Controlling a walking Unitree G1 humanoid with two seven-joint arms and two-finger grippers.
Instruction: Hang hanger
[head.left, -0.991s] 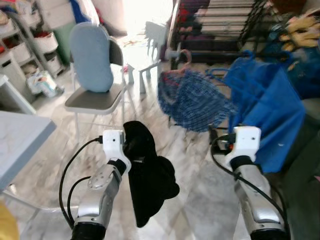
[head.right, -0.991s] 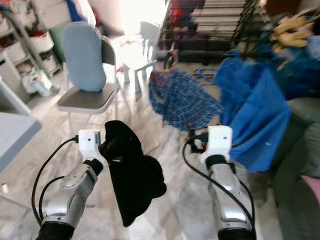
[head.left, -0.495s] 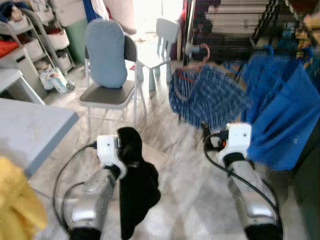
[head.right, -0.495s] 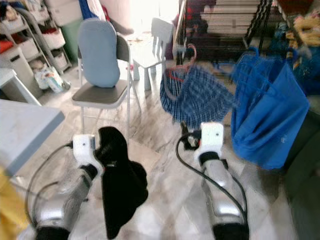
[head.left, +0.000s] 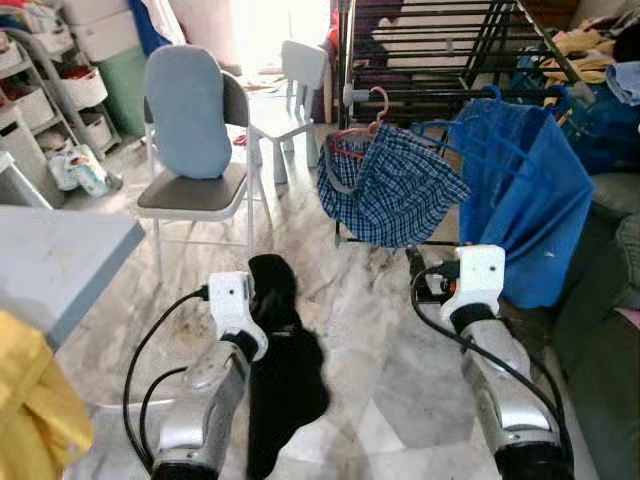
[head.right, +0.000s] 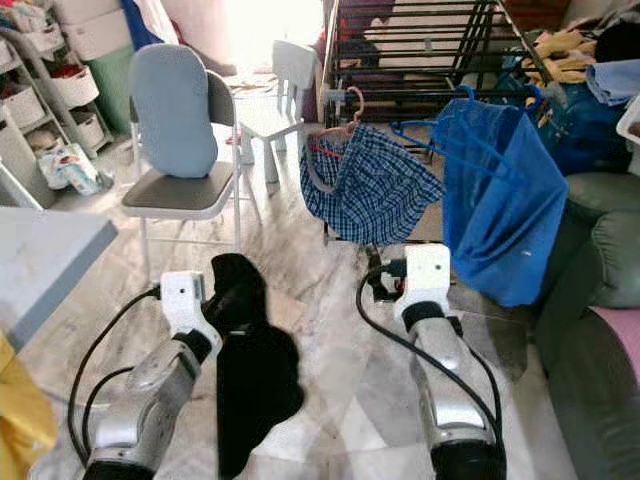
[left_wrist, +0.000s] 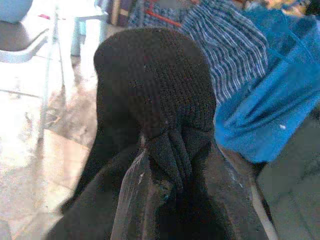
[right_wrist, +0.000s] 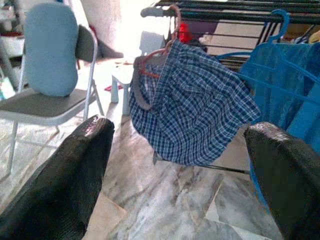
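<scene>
The left end effector (left_wrist: 165, 185) is closed tight on a black knit garment (head.left: 285, 370), which bunches up over the fingers and hangs down toward the marble floor (head.left: 370, 400) at about 7 o'clock in the head view. The right end effector (right_wrist: 175, 165) is held out at about 5 o'clock, and its two black fingers (right_wrist: 65, 175) are spread wide apart with nothing between them. Past those fingers hangs a pink hanger (right_wrist: 160, 47) with blue checked shorts (head.left: 390, 185) on it. Its hook sits over a bar of the black drying rack (head.left: 440, 40) at about 12 o'clock. Just beside the shorts, toward 3 o'clock, a big blue cloth (head.left: 530, 200) hangs on a blue hanger (head.right: 470, 100) from the same rack. At about 10 o'clock stands a gray folding chair (head.left: 195, 195) with a light blue cushion (head.left: 185, 110) leaning on its back, and a small white chair (head.left: 290, 85) stands behind it. The corner of a gray tabletop (head.left: 55, 255) shows at 9 o'clock, with something yellow (head.left: 30, 400) low at 8 o'clock. I cannot tell if the black garment is on a hanger
</scene>
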